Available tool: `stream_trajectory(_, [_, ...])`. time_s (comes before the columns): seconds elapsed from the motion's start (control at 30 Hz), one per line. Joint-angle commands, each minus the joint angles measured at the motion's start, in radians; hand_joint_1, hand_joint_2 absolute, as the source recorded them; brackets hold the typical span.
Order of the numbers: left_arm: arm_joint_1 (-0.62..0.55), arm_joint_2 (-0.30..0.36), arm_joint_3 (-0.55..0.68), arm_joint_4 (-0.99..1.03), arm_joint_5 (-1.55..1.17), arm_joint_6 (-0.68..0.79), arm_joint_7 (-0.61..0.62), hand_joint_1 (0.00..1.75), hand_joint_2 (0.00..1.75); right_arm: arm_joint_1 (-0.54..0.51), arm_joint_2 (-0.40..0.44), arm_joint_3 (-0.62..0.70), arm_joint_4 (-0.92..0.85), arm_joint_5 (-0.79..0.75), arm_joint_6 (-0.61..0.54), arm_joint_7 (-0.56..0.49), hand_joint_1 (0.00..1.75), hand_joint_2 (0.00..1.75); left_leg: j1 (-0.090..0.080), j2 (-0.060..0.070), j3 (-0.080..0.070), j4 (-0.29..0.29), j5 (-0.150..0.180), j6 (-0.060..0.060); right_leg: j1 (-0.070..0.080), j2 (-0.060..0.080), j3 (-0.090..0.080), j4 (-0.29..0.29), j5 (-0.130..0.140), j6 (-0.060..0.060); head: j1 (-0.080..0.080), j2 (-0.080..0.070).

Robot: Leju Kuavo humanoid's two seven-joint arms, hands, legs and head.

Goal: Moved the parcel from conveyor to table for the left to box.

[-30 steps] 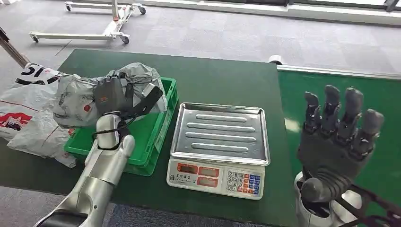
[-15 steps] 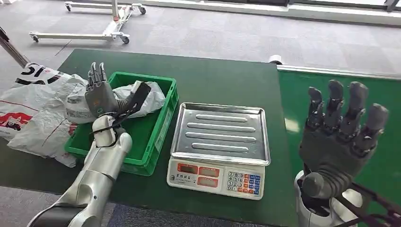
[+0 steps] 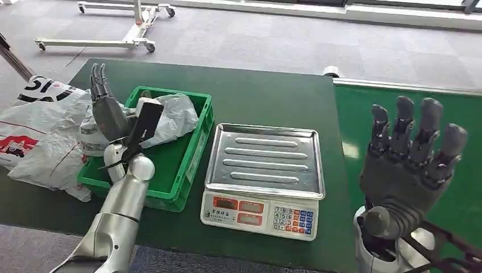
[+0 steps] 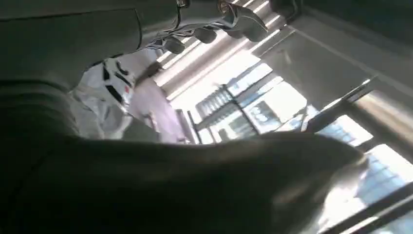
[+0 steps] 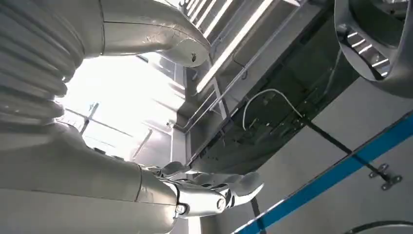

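A crumpled grey-white plastic parcel (image 3: 170,116) lies in the green crate (image 3: 187,162) on the left of the dark green table. My left hand (image 3: 116,116) is raised above the crate's left side, its fingers straight and spread, holding nothing. The parcel sits just to its right, apart from the fingers. My right hand (image 3: 409,168) is held up near the front right over the green conveyor (image 3: 409,108), fingers apart and pointing up, holding nothing. In the left wrist view the left hand (image 4: 160,180) is a dark blur; the right hand (image 5: 204,192) shows against a ceiling in the right wrist view.
A weighing scale (image 3: 264,176) with a steel pan stands beside the crate in the middle of the table (image 3: 267,96). Several white plastic mail bags (image 3: 37,133) are heaped at the table's left edge. A wheeled metal frame (image 3: 122,25) stands on the grey floor behind.
My left hand has let go of the parcel, which dropped into the crate, and has risen and swung left with fingers spread. The right hand has barely moved.
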Motion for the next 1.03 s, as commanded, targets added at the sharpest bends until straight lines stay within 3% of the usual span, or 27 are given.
stream_trajectory(0.03, [0.261, -0.033, -0.108, -0.623, 0.543, -0.382, -0.185, 0.00, 1.75, 0.000, -0.074, 0.047, 0.029, 0.111, -0.264, 0.000, 0.00, 1.75, 0.001, -0.001, 0.001, -0.001, -0.002, 0.000, 0.001, 0.008, 0.001, -0.002, 0.000, -0.001, 0.000, 0.000])
stream_trajectory(0.07, [0.322, -0.020, -0.133, -0.698, 0.603, -0.484, -0.187, 0.00, 1.75, 0.015, -0.111, 0.064, 0.036, 0.166, -0.413, 0.000, 0.00, 1.75, 0.001, -0.002, 0.003, -0.002, -0.002, 0.000, 0.000, 0.010, 0.002, -0.002, -0.001, -0.001, 0.000, 0.000])
stream_trajectory(0.1, [0.334, -0.018, -0.137, -0.713, 0.610, -0.507, -0.187, 0.00, 1.75, 0.019, -0.123, 0.069, 0.043, 0.183, -0.449, 0.000, 0.00, 1.75, 0.001, 0.000, 0.002, -0.001, -0.002, 0.000, 0.001, 0.007, 0.001, -0.002, -0.001, -0.001, 0.000, 0.000])
stream_trajectory(0.13, [0.379, 0.003, -0.162, -0.763, 0.653, -0.620, -0.187, 0.00, 1.75, 0.042, -0.130, 0.052, 0.068, 0.282, -0.588, 0.000, 0.00, 1.75, 0.001, -0.001, 0.003, -0.002, -0.002, 0.000, 0.000, 0.009, 0.002, -0.004, -0.001, -0.001, 0.000, 0.000])
stream_trajectory(0.2, [0.413, 0.008, -0.167, -0.808, 0.665, -0.725, -0.187, 0.00, 1.75, 0.059, -0.128, 0.029, 0.089, 0.341, -0.670, 0.000, 0.00, 1.75, 0.002, -0.001, 0.003, -0.002, -0.003, 0.000, 0.001, 0.007, 0.003, -0.003, -0.002, 0.000, 0.000, 0.000])
stream_trajectory(0.23, [0.433, 0.008, -0.174, -0.844, 0.685, -0.825, -0.187, 0.00, 1.75, 0.078, -0.091, -0.029, 0.116, 0.453, -0.741, 0.000, 0.00, 1.75, 0.002, -0.002, 0.005, -0.003, -0.003, 0.000, 0.001, 0.010, 0.005, -0.006, -0.002, 0.000, 0.000, 0.000])
stream_trajectory(0.27, [0.460, 0.001, -0.174, -0.880, 0.696, -0.909, -0.187, 0.00, 1.75, 0.090, -0.048, -0.097, 0.134, 0.621, -0.836, 0.052, 0.00, 1.75, 0.002, -0.001, 0.003, -0.002, -0.003, 0.000, 0.001, 0.007, 0.003, -0.003, -0.002, 0.000, 0.000, 0.000])
stream_trajectory(0.33, [0.500, -0.008, -0.189, -0.916, 0.668, -0.967, -0.187, 0.00, 1.75, 0.097, -0.024, -0.149, 0.158, 0.816, -0.955, 0.138, 0.00, 1.75, 0.002, -0.004, 0.006, -0.004, -0.004, 0.000, 0.001, 0.010, 0.006, -0.006, -0.003, -0.001, 0.000, 0.000])
stream_trajectory(0.43, [0.530, 0.050, -0.295, -0.914, 0.554, -0.855, -0.187, 0.00, 1.75, 0.087, 0.017, -0.322, 0.230, 1.192, -1.163, 0.369, 0.00, 1.75, 0.002, -0.003, 0.003, -0.002, -0.005, 0.000, 0.001, 0.005, 0.004, -0.003, -0.004, 0.000, 0.000, 0.000])
stream_trajectory(0.5, [0.540, 0.062, -0.304, -0.907, 0.581, -0.817, -0.187, 0.00, 1.75, 0.085, -0.005, -0.351, 0.266, 1.301, -1.164, 0.462, 0.00, 1.75, 0.002, -0.005, 0.003, -0.002, -0.005, 0.000, 0.001, 0.002, 0.004, -0.003, -0.005, 0.001, 0.000, 0.000])
stream_trajectory(0.57, [0.550, 0.057, -0.289, -0.887, 0.605, -0.825, -0.187, 0.00, 1.75, 0.078, -0.015, -0.436, 0.324, 1.542, -1.185, 0.581, 0.00, 1.75, 0.002, -0.008, 0.006, -0.005, -0.004, 0.000, 0.001, 0.006, 0.007, -0.007, -0.004, 0.001, 0.000, 0.000])
stream_trajectory(0.63, [0.562, 0.059, -0.281, -0.872, 0.577, -0.824, -0.187, 0.00, 1.75, 0.100, -0.138, -0.496, 0.410, 1.554, -1.178, 0.662, 0.00, 1.75, 0.002, -0.006, 0.006, -0.004, -0.005, 0.001, 0.000, 0.005, 0.007, -0.006, -0.004, 0.001, 0.000, 0.000])
stream_trajectory(0.67, [0.568, 0.061, -0.280, -0.870, 0.574, -0.821, -0.187, 0.00, 1.75, 0.124, -0.276, -0.440, 0.473, 1.554, -1.132, 0.803, 0.00, 1.75, 0.002, -0.006, 0.004, -0.002, -0.006, 0.000, 0.001, 0.001, 0.007, -0.005, -0.005, 0.002, 0.000, 0.000])
stream_trajectory(0.7, [0.579, 0.061, -0.275, -0.867, 0.583, -0.826, -0.187, 0.00, 1.75, 0.112, -0.487, -0.171, 0.581, 1.554, -1.036, 1.163, 0.00, 1.75, 0.002, -0.010, 0.006, -0.003, -0.006, 0.001, 0.001, -0.001, 0.009, -0.007, -0.005, 0.002, 0.000, 0.000])
stream_trajectory(0.73, [0.584, 0.062, -0.271, -0.867, 0.587, -0.828, -0.187, 0.00, 1.75, 0.102, -0.495, -0.152, 0.650, 1.554, -1.040, 1.201, 0.00, 1.75, 0.002, -0.013, 0.007, -0.006, -0.005, 0.001, 0.001, 0.001, 0.011, -0.010, -0.004, 0.002, -0.001, 0.000])
stream_trajectory(0.77, [0.590, 0.063, -0.268, -0.861, 0.580, -0.826, -0.187, 0.00, 1.75, 0.081, -0.481, -0.162, 0.758, 1.554, -1.080, 1.225, 0.00, 1.75, 0.002, -0.005, 0.006, -0.002, -0.006, 0.001, 0.000, 0.004, 0.007, -0.006, -0.004, 0.002, 0.000, 0.000])
stream_trajectory(0.87, [0.598, 0.060, -0.262, -0.852, 0.569, -0.821, -0.187, 0.00, 1.75, 0.058, -0.428, -0.287, 0.900, 1.554, -1.128, 1.150, 0.00, 1.75, 0.002, -0.008, 0.009, -0.005, -0.007, 0.004, -0.002, 0.004, 0.014, -0.010, -0.004, 0.005, 0.001, 0.000])
stream_trajectory(0.97, [0.604, 0.061, -0.262, -0.838, 0.567, -0.802, -0.187, 0.00, 1.75, 0.029, -0.391, -0.381, 0.980, 1.550, -1.108, 1.106, 0.00, 1.75, 0.001, -0.009, 0.006, -0.001, -0.009, 0.004, -0.002, -0.001, 0.012, -0.007, -0.006, 0.005, 0.000, 0.000])
stream_trajectory(1.03, [0.624, 0.065, -0.260, -0.844, 0.563, -0.812, -0.187, 0.00, 1.75, -0.001, -0.361, -0.479, 1.073, 1.433, -1.056, 1.012, 0.00, 1.75, 0.000, -0.009, 0.007, -0.001, -0.009, 0.005, -0.004, -0.001, 0.011, -0.007, -0.006, 0.005, 0.000, 0.000])
